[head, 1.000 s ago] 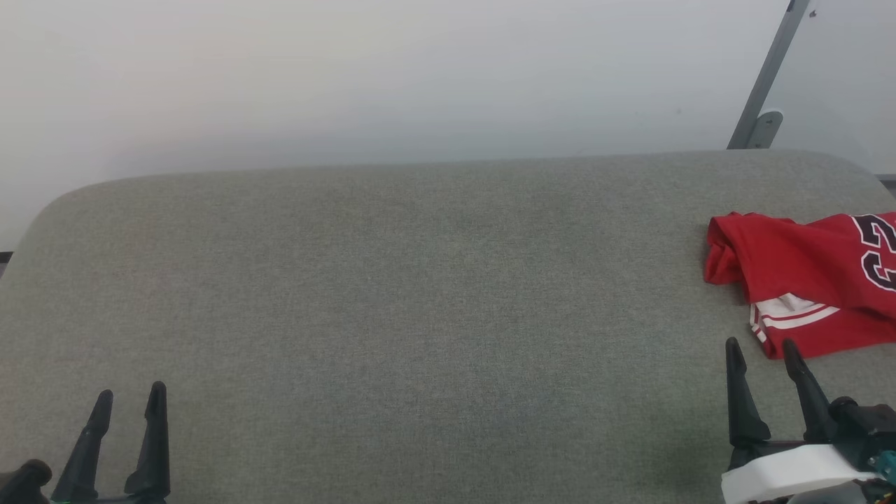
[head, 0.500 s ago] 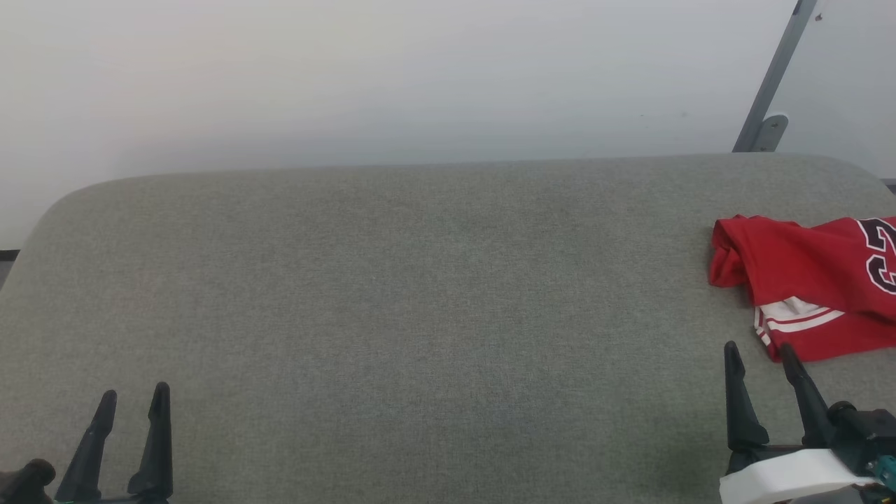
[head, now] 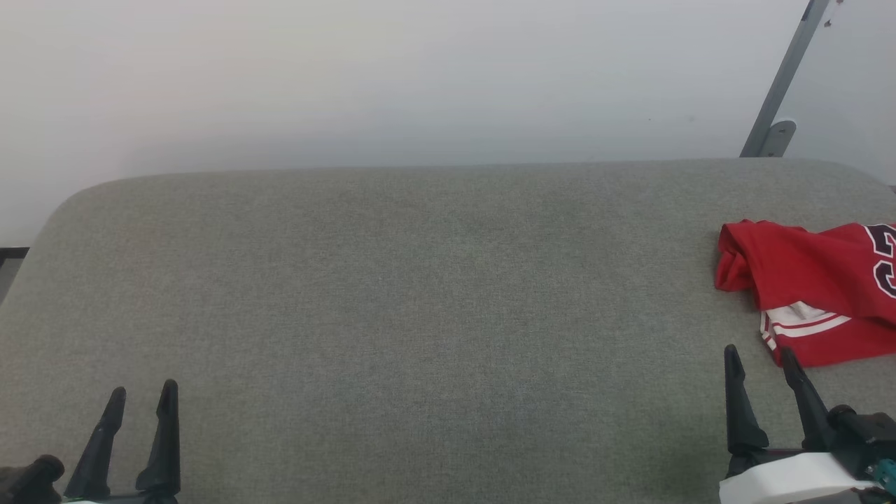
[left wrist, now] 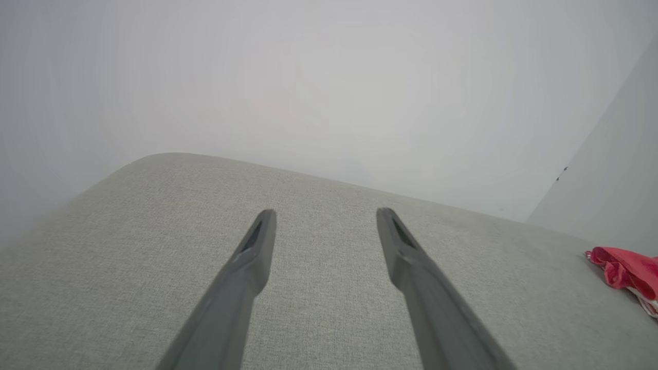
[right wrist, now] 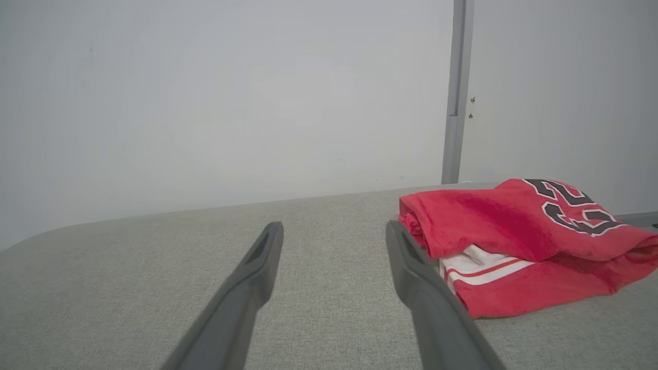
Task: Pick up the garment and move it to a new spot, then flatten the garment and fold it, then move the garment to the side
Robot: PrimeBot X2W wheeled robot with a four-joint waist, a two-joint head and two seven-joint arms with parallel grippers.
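You are looking over a grey padded surface (head: 420,294) that is running wide from left to right, with its far edge sitting against a pale wall (head: 350,84) and both far corners rounding off. At the right far corner a grey metal post (head: 784,77) is rising behind the edge. The garment (head: 805,280) is lying bunched at the right side of the surface, set back from the far edge and running out of the right side of the head view. Its red body is folding over a white, red-striped sleeve end, with part of the dark number facing up.

Your right gripper (head: 759,349) is sitting with its fingers spread apart and holding nothing. Its right fingertip is just beside the garment's near left corner, but it is held well above the surface and is not touching. Your left gripper (head: 144,387) is also standing apart and holding nothing, well away at the near left. A broad stretch of grey fabric is lying open between the two grippers.
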